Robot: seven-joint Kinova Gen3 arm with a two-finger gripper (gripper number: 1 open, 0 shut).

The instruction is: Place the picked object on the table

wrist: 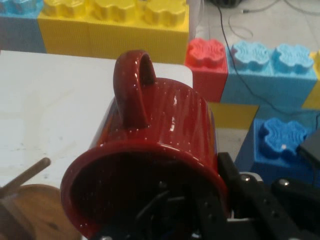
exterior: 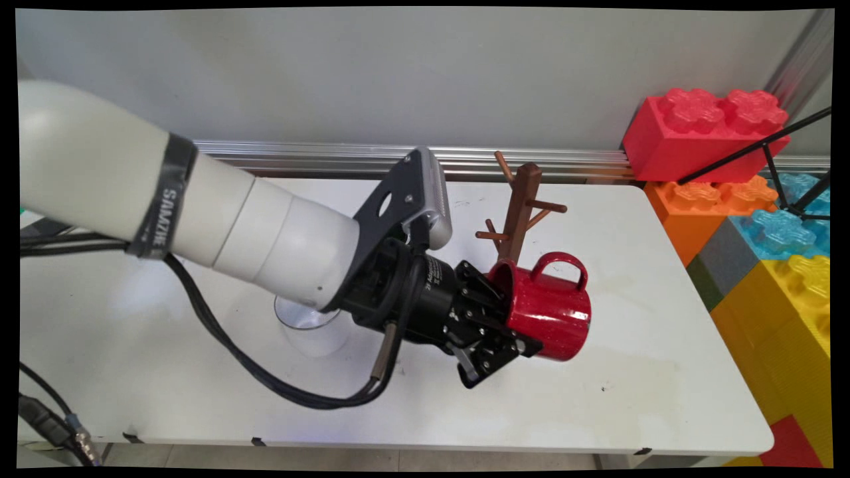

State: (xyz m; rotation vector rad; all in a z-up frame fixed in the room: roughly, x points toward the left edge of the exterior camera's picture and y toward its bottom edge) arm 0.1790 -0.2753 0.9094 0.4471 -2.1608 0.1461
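My gripper (exterior: 514, 325) is shut on a red speckled mug (exterior: 554, 309), pinching its rim wall with one finger inside and one outside. I hold the mug on its side above the table, mouth toward the hand and handle pointing up. In the hand view the mug (wrist: 160, 130) fills the middle, and the gripper (wrist: 220, 200) clamps the right side of its rim. A brown wooden mug tree (exterior: 521, 206) with several bare pegs stands just behind the mug. Its round base (wrist: 30, 212) shows at the lower left of the hand view.
A white cup with a dark rim stands on the white table (exterior: 631, 411) under the arm's wrist. Large red (exterior: 704, 133), orange, blue and yellow (exterior: 790, 312) toy blocks are stacked off the table's right edge. An aluminium rail runs along the back edge.
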